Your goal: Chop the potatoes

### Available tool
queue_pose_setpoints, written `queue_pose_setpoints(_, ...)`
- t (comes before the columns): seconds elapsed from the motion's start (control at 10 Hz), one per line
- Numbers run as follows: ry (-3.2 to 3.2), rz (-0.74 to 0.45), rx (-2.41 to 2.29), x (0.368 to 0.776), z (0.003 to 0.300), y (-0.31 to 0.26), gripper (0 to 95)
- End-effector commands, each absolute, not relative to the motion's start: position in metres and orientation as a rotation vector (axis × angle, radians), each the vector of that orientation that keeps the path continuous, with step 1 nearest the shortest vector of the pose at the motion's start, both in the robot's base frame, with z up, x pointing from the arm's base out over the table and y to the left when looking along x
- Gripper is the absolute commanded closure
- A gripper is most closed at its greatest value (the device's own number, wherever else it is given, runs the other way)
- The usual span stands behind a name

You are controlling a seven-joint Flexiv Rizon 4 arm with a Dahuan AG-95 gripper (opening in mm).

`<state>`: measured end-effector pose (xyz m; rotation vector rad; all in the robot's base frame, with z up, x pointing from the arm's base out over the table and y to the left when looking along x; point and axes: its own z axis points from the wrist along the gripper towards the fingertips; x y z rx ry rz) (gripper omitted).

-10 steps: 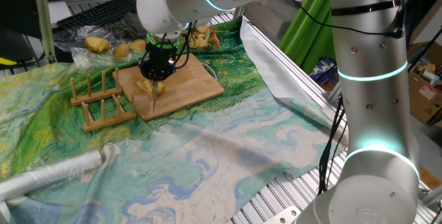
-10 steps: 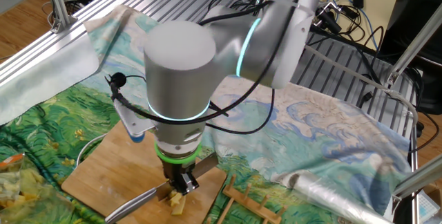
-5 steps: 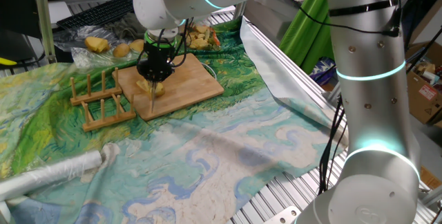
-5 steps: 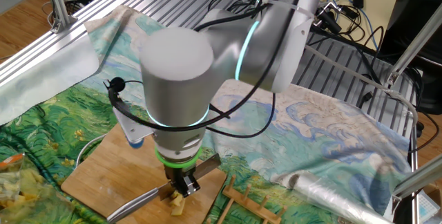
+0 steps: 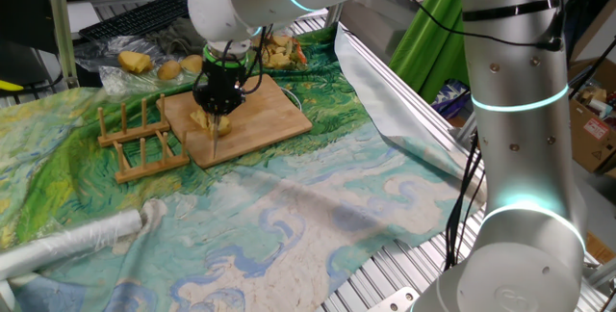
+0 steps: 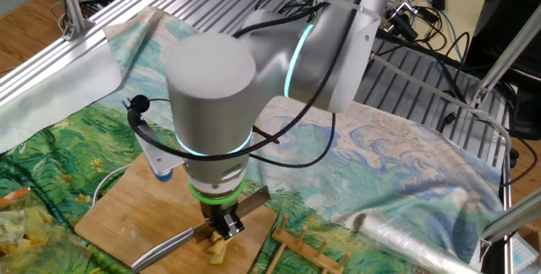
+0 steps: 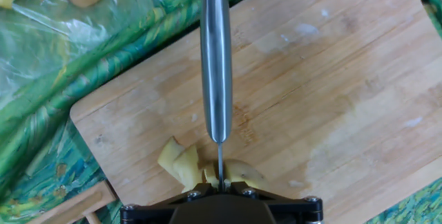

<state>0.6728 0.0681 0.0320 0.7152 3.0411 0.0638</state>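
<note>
Pressing knife [image 7: 215, 65] into potatoes [image 7: 190, 165]

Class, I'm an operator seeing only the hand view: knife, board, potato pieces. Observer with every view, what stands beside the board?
Observer: A wooden rack stands close beside the board, on the patterned cloth.
Operator: Anything else on that cloth?
Observer: A silver roll lies near its front edge, apart from the rack.
Operator: What's behind the board?
Observer: A black keyboard sits farther back.
</note>
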Motion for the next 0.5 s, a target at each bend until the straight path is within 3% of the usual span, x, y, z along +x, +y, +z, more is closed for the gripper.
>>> queue_pose_setpoints(0.1,3.052,0.043,0.734,0.667,0.009,0.067,95.0)
queue_pose_setpoints(0.3,3.043,0.148,0.806,0.671,0.02,0.068,95.0)
queue_pose_setpoints(0.5,3.073,0.106,0.775,0.67,0.026,0.068,95.0)
